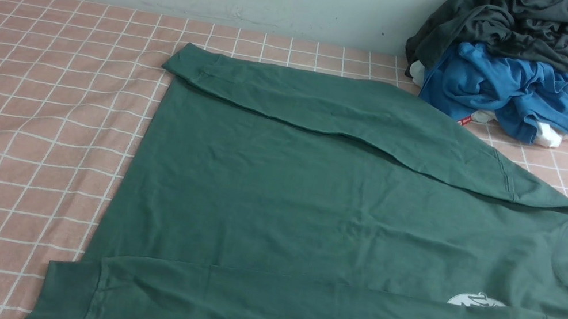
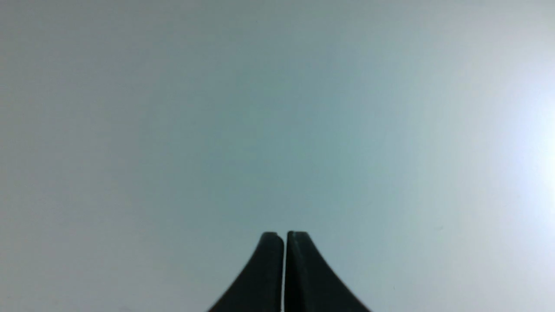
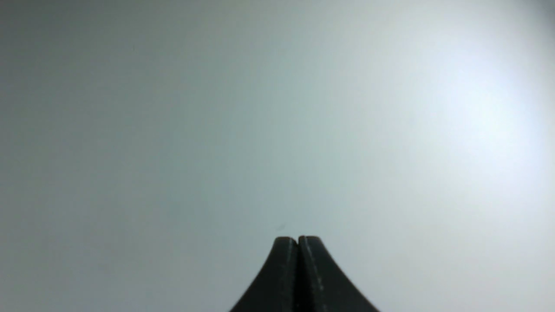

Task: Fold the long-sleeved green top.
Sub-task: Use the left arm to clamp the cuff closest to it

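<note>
Pink checked cloth (image 1: 19,136) holds the green long-sleeved top (image 1: 312,199), sleeves folded in; left hand (image 2: 285,234), right hand (image 3: 298,237) both pinched together.

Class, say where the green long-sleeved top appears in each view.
Front view: green long-sleeved top fills centre to lower right, collar at right.
Left wrist view: not in it; only the shut left tool.
Right wrist view: not in it; only the shut right tool.
Shared landmark: none; both wrist views face a blank pale surface.
</note>
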